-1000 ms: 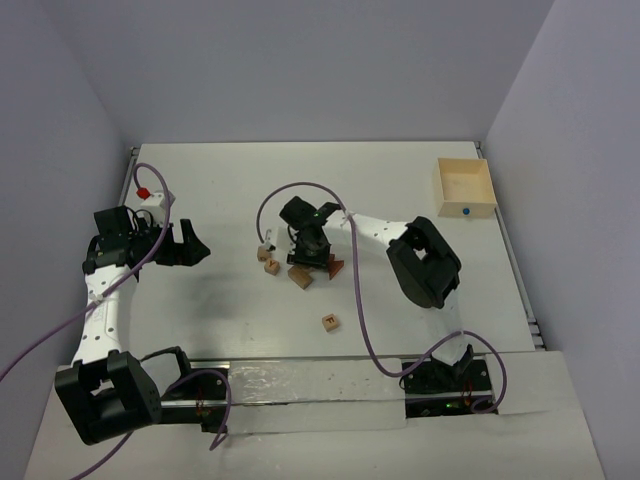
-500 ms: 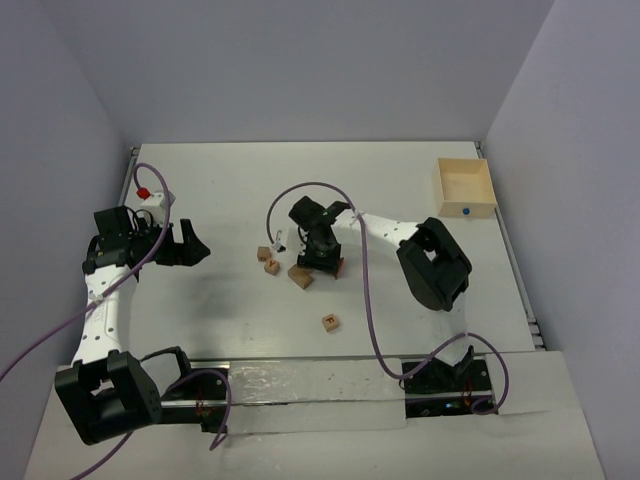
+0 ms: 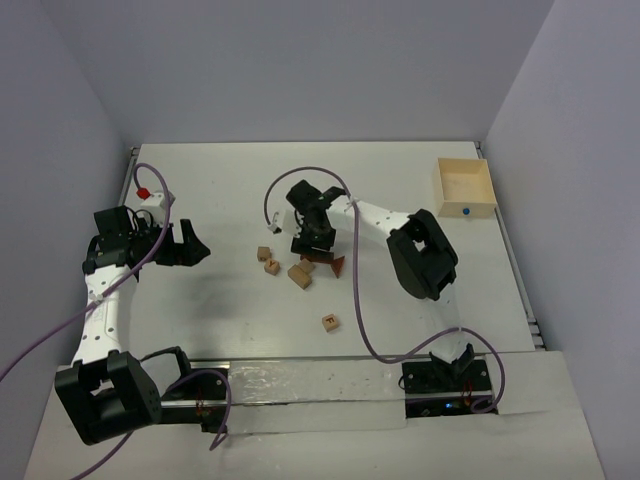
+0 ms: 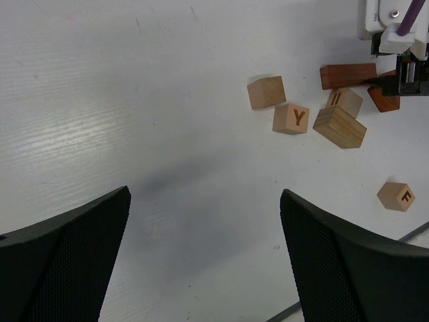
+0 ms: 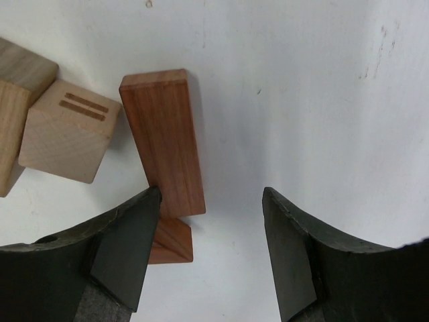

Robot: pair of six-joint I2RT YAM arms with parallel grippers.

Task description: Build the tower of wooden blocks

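**No tower yet: right pincer spread over the bar**

My left gripper [image 3: 192, 246] hangs far to the left of the reddish-brown bar [image 5: 164, 141], its jaws spread as wide as they go, with nothing between them. I judge that it is parked there to keep clear of the working space.

Nearer the bar, on its left, lie 2 tan cubes, one plain [image 4: 266, 92] and one marked Y [image 4: 291, 118]. Then comes the tan oblong [image 4: 339, 126], and a cube with 2 dark lines [image 5: 67, 137] sits just beside the bar. A cube marked F [image 4: 396, 196] sits alone, well apart from the bar and toward my bases.

Every block lies flat on the table [image 3: 220, 180]. Nothing is stacked, so I judge the tower has not been started.

My right gripper [image 5: 209, 201] hovers right over the bar with its jaws apart. 1 finger meets the bar's long edge and the other stands clear of it, so nothing is pinched. The reddish-brown wedge [image 5: 171, 245] lies at the bar's end, touching it or nearly so. The open box [image 3: 440, 185] sits far to the bar's right.
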